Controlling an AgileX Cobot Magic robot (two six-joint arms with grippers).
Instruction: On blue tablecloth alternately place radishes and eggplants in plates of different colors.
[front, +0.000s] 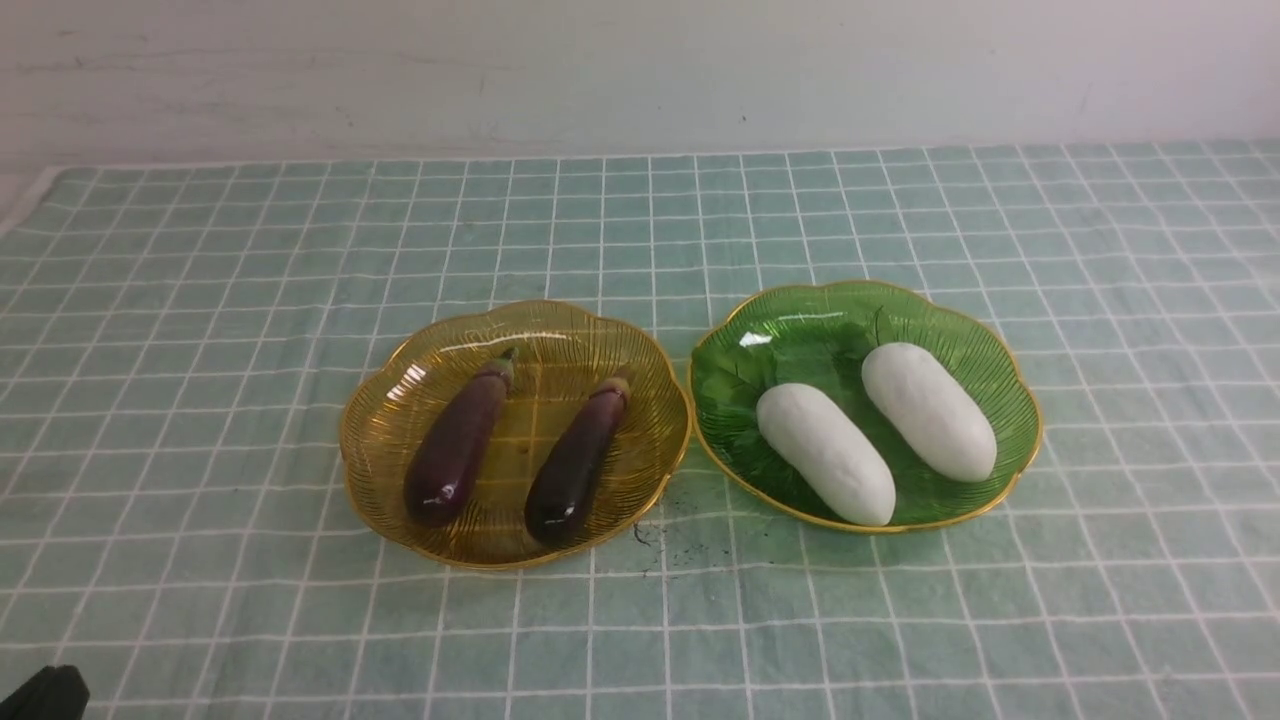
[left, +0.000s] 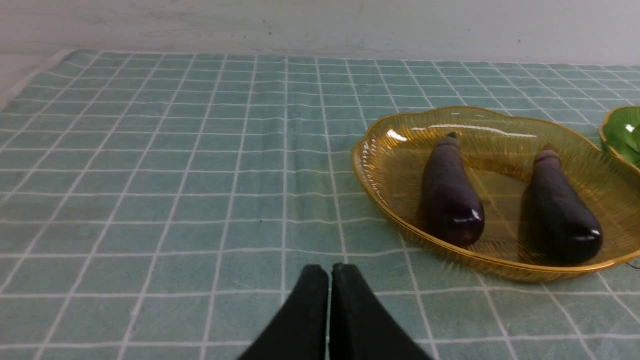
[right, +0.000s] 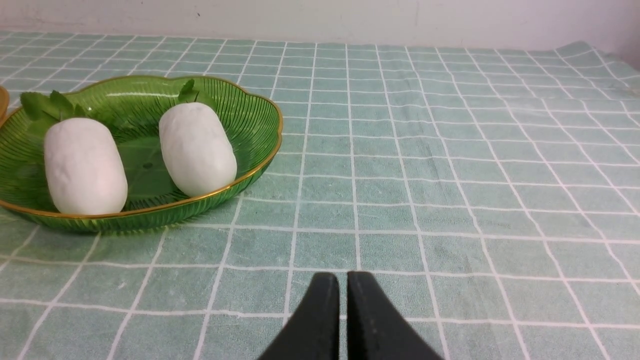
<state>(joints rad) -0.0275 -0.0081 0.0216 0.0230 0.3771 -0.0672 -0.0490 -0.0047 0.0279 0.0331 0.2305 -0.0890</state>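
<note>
Amber plate (front: 520, 420) at nine o'clock holds eggplants (front: 460, 440); green plate (front: 960, 340) at three holds radishes (front: 825, 453); left gripper (left: 330, 272) clenched, right gripper (right: 342, 280) nearly closed.

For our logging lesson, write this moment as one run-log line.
amber plate: both eggplants | green plate: both radishes | left gripper: shut, empty

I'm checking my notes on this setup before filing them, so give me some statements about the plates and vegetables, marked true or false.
1. Both eggplants lie in the amber plate. True.
2. The green plate is left of the amber one. False: it is on the right.
3. Two white radishes share the green plate. True.
4. The left hand is holding an eggplant. False: it is shut and holds nothing.
5. Both plates rest on the checked tablecloth. True.
</note>
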